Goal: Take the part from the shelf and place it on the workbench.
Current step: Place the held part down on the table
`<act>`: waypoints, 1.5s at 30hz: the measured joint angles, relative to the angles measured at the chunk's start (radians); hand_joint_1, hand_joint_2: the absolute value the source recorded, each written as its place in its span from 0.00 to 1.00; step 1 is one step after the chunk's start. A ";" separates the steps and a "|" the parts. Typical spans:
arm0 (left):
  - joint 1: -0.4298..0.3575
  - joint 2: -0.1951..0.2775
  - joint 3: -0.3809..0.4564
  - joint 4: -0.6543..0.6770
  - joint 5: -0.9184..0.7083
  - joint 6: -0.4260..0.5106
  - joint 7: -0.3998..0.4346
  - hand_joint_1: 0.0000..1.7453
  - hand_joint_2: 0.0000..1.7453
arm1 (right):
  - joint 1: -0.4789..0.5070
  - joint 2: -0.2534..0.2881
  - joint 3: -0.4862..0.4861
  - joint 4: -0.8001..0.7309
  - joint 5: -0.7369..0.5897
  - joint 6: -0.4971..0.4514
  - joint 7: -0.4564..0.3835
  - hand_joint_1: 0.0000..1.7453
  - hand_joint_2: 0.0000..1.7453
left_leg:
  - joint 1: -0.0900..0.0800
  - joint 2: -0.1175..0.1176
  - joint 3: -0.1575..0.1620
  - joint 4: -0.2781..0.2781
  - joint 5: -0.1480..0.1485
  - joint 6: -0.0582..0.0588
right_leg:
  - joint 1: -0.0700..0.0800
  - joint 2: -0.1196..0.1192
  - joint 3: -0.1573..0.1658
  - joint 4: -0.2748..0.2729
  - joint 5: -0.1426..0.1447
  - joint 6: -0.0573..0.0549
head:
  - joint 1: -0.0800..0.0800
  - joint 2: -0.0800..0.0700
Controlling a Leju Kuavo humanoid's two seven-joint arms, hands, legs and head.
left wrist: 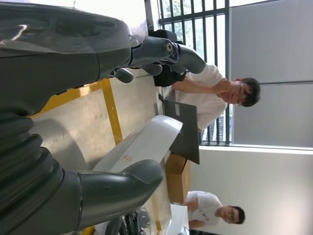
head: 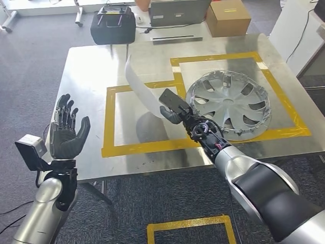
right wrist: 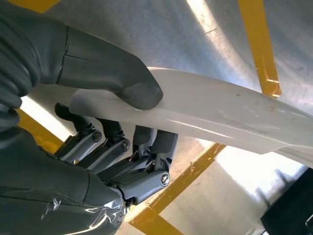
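Head view: the right hand (head: 177, 111) grips one end of the part (head: 142, 87), a long, curved, smooth white strip, above the left taped square of the metal workbench (head: 88, 66). The held end is hidden behind the fingers; whether the strip touches the brushed steel cannot be told. Right wrist view shows the thumb (right wrist: 110, 73) pressed on the glossy strip (right wrist: 221, 115), the darker fingers (right wrist: 122, 156) curled beneath it. The left hand (head: 66, 133) is raised off the table's left edge, palm forward, fingers spread, holding nothing. A spoked silver hubcap (head: 230, 104) lies in the right square, its near rim cut off by the right arm.
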 joint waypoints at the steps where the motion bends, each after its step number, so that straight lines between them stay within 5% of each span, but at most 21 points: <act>1: 0.000 0.000 0.000 0.001 0.000 0.000 -0.001 0.00 1.00 | 0.000 0.000 0.001 0.002 0.003 -0.001 0.001 1.00 1.00 | 0.000 0.000 0.000 0.000 0.000 0.000 | 0.000 0.000 0.000 0.000 0.000 0.000 | 0.000 0.000; 2: -0.001 0.000 0.000 0.002 0.000 -0.001 -0.001 0.00 1.00 | 0.000 0.000 0.002 0.004 0.005 -0.001 0.002 1.00 1.00 | 0.000 0.000 0.000 0.000 0.000 0.000 | 0.000 0.000 0.000 0.000 0.000 0.000 | 0.000 0.000; 6: -0.003 0.000 0.000 0.006 0.000 -0.003 -0.006 0.00 1.00 | -0.001 0.000 0.007 0.011 0.011 -0.002 0.010 0.00 0.00 | 0.000 0.000 0.000 0.000 0.000 0.000 | 0.000 0.000 0.000 0.000 0.000 0.000 | 0.000 0.000; 28: -0.003 0.003 0.000 0.009 -0.004 -0.006 -0.015 0.00 1.00 | -0.004 0.000 0.013 0.028 0.021 -0.009 0.016 0.00 0.00 | 0.000 0.000 0.000 0.000 0.000 0.000 | 0.000 0.000 0.000 0.000 0.000 0.000 | -0.002 0.000; 32: -0.001 0.004 0.000 0.010 -0.006 -0.001 -0.010 0.00 0.00 | -0.003 0.000 0.010 0.028 -0.028 -0.007 -0.010 0.00 0.00 | 0.000 0.000 0.000 0.000 0.000 0.000 | 0.000 0.000 0.000 0.000 0.000 0.000 | -0.002 0.000; 37: 0.007 0.010 0.000 0.010 -0.007 0.006 0.001 0.00 0.00 | -0.002 0.008 -0.023 0.014 -0.144 0.030 -0.091 0.00 0.00 | 0.000 0.000 0.000 0.000 0.000 0.000 | 0.000 0.000 0.000 0.000 0.000 0.000 | -0.002 0.000; 45: 0.013 0.017 0.000 0.010 -0.006 0.006 0.002 0.00 0.00 | 0.001 0.018 -0.051 -0.017 -0.158 0.041 -0.100 0.00 0.00 | 0.000 0.000 0.000 0.000 0.000 0.000 | 0.000 0.000 0.000 0.000 0.000 0.000 | -0.002 0.000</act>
